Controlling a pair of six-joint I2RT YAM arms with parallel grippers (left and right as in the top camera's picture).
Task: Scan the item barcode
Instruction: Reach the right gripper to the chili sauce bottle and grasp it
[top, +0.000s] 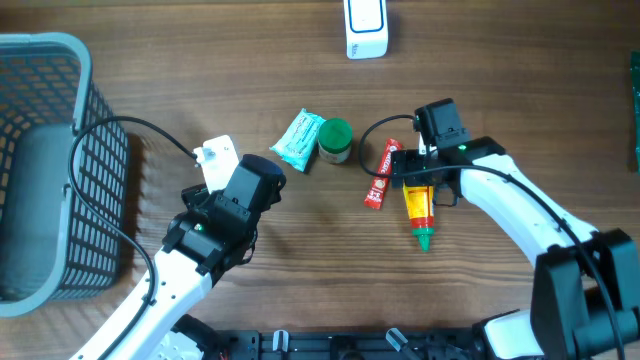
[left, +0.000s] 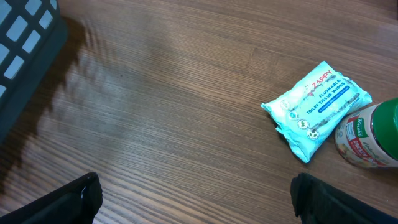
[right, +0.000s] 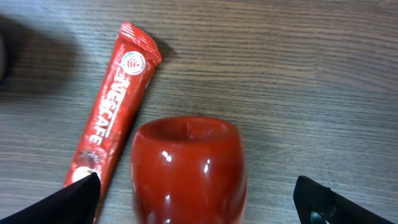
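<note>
A red sauce bottle (top: 419, 207) with a yellow label and green cap lies on the wooden table, cap toward the front edge. My right gripper (top: 414, 183) hovers over its base end, open. In the right wrist view the glossy red bottle (right: 186, 168) sits between the wide-apart fingertips (right: 79, 194) of my right gripper (right: 199, 200), and I see no contact. A white scanner (top: 365, 29) stands at the table's far edge. My left gripper (top: 256, 178) is open over bare wood (left: 196, 200), with nothing between its fingers.
A red Nescafe sachet (top: 381, 172) (right: 115, 106) lies just left of the bottle. A teal wipes pack (top: 298, 140) (left: 317, 109) and a green-lidded jar (top: 335, 141) (left: 370, 134) lie side by side mid-table. A grey plastic basket (top: 45, 165) fills the left side.
</note>
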